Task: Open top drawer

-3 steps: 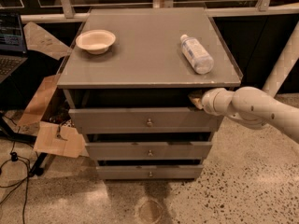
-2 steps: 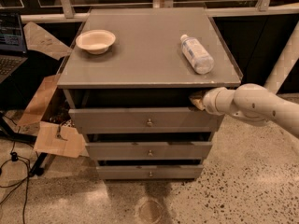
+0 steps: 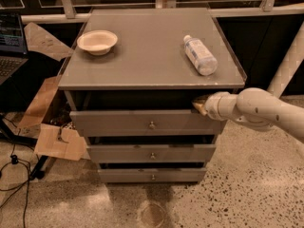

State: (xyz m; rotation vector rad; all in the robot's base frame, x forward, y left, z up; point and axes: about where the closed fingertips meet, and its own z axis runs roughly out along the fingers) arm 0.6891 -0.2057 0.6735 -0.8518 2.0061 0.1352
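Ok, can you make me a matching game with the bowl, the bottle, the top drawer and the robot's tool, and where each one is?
Things:
1 bowl
2 bottle
3 top drawer
4 tool

Places:
A at the top drawer's right end, just under the cabinet top
B lying on the cabinet top's right side
C standing on the cabinet top's left side
D pulled partly out

Pairs: 1-C, 2-B, 3-D, 4-A

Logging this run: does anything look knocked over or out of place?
The plastic bottle lies on its side on the cabinet top. Loose cardboard lies on the floor beside the cabinet. The gripper sits at the upper right corner of the top drawer.
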